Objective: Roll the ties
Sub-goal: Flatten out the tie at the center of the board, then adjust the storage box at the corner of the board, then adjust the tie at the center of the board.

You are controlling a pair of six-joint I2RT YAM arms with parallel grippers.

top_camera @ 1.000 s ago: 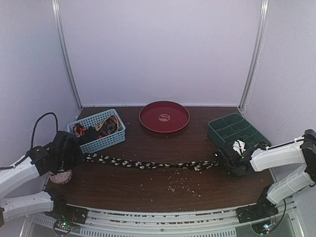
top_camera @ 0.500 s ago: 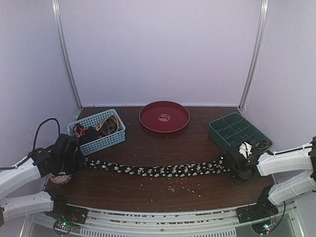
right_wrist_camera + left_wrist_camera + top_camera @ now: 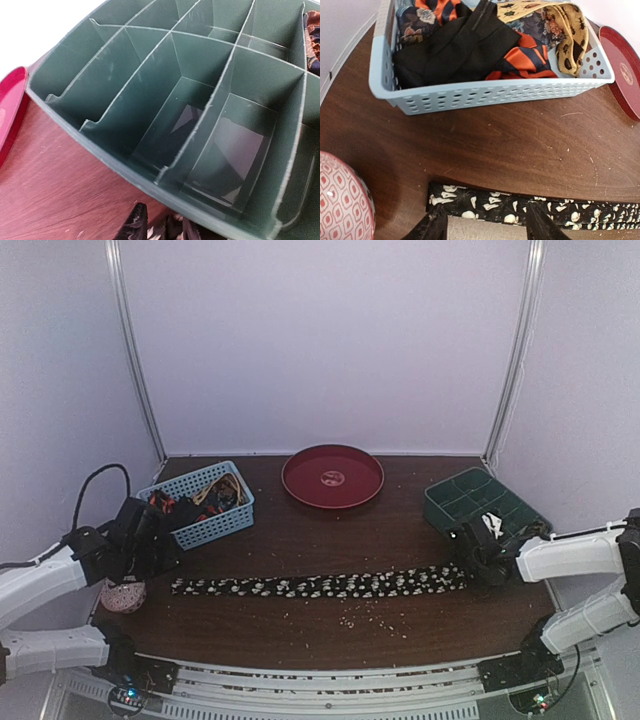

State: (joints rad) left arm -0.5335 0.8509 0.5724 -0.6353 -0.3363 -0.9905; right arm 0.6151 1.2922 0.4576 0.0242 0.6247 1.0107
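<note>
A dark tie with pale speckles [image 3: 320, 585] lies flat and straight across the table. Its left end [image 3: 470, 202] shows just ahead of my left gripper [image 3: 485, 226], which is open above it and holds nothing. In the top view the left gripper [image 3: 158, 558] hovers between the basket and that end. My right gripper [image 3: 467, 562] is at the tie's right end, against the green organizer. Its fingers [image 3: 135, 222] stand slightly apart over the speckled fabric [image 3: 165, 231], so it is open. More ties [image 3: 470, 45], black, orange and yellow patterned, are piled in the blue basket [image 3: 495, 92].
The blue basket [image 3: 215, 530] stands at the back left and a red plate [image 3: 355, 485] at the back middle. A green divided organizer [image 3: 480, 505] sits at the right, close in the right wrist view [image 3: 200, 100]. A pinkish ball [image 3: 124, 595] is under my left arm. Pale crumbs [image 3: 370, 615] dot the front.
The tie was pulled out straight and laid flat. Both grippers have opened and let go of its ends; the left one has drawn back toward the basket, the right one toward the organizer.
</note>
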